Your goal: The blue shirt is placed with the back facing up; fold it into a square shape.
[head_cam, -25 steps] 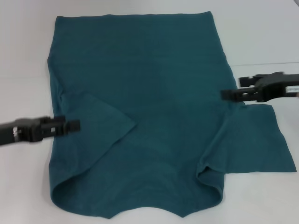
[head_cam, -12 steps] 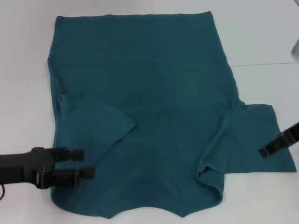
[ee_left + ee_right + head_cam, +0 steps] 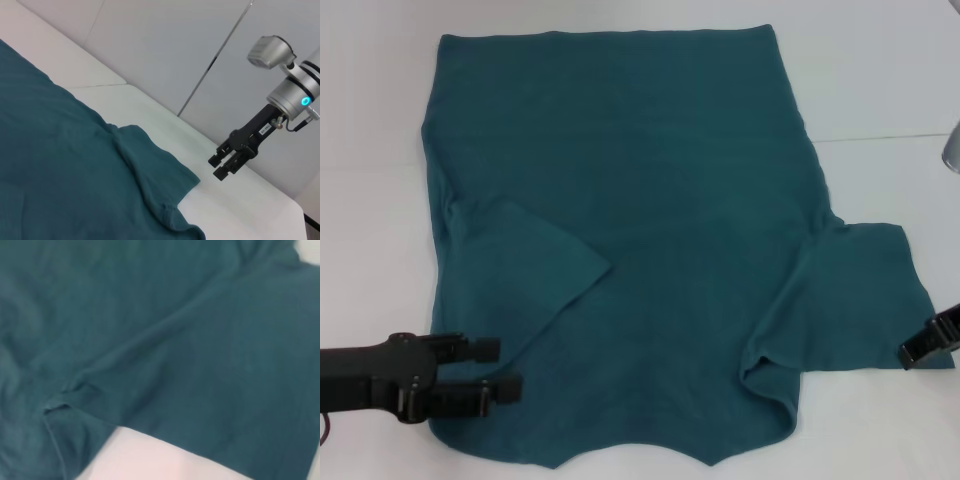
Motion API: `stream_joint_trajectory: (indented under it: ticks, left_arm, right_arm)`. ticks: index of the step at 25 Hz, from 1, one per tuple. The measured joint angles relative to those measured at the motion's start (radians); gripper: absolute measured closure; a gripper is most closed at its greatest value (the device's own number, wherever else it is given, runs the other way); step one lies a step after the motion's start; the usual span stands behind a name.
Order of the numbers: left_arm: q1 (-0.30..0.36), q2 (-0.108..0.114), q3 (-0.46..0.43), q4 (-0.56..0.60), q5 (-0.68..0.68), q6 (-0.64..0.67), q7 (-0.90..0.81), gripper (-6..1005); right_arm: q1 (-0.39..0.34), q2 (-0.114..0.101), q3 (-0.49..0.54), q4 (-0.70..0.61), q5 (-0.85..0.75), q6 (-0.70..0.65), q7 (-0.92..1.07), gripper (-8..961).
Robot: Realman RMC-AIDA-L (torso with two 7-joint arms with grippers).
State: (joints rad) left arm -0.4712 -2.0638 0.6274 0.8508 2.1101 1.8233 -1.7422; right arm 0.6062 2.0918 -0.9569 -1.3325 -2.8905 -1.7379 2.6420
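The blue shirt [image 3: 650, 180] lies flat on the white table [image 3: 880, 70], hem at the far side. Its left sleeve is folded in over the body, and its right sleeve [image 3: 860, 300] is spread outward. My left gripper [image 3: 500, 370] is open at the shirt's near left corner, its fingers over the fabric edge. My right gripper [image 3: 923, 347] sits at the outer near corner of the spread sleeve. The left wrist view shows the right gripper [image 3: 220, 166] open just past the sleeve of the shirt [image 3: 60, 150]. Only shirt cloth [image 3: 175, 340] and a strip of table fill the right wrist view.
A seam line [image 3: 890, 136] crosses the table at the right. A grey part of my right arm [image 3: 952, 145] shows at the right edge. White table surrounds the shirt, with a pale wall [image 3: 165, 45] behind.
The left gripper has come from the shirt's left edge to its near left corner. The right gripper has moved from the right armpit to the sleeve's outer near corner.
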Motion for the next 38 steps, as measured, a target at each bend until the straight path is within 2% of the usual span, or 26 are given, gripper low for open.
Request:
stream_joint_trajectory:
  ticks: [5, 10, 23, 38]
  left_arm:
    - [-0.001, -0.006, 0.0, -0.001, 0.007, -0.01, 0.002, 172]
    - [-0.001, -0.013, 0.0, -0.001, 0.012, -0.02, 0.004, 172]
    - [-0.001, -0.021, 0.0, -0.001, 0.013, -0.032, 0.004, 172]
    - [-0.003, -0.021, 0.0, -0.012, 0.013, -0.046, 0.004, 172]
  right_arm:
    - [-0.034, -0.001, 0.004, 0.008, -0.007, 0.042, 0.005, 226]
    - [-0.067, -0.003, 0.024, 0.024, -0.012, 0.113, 0.006, 212]
    - [-0.073, -0.001, 0.029, 0.116, -0.015, 0.241, 0.008, 216]
    - [-0.062, -0.001, 0.017, 0.167, -0.015, 0.28, 0.012, 221]
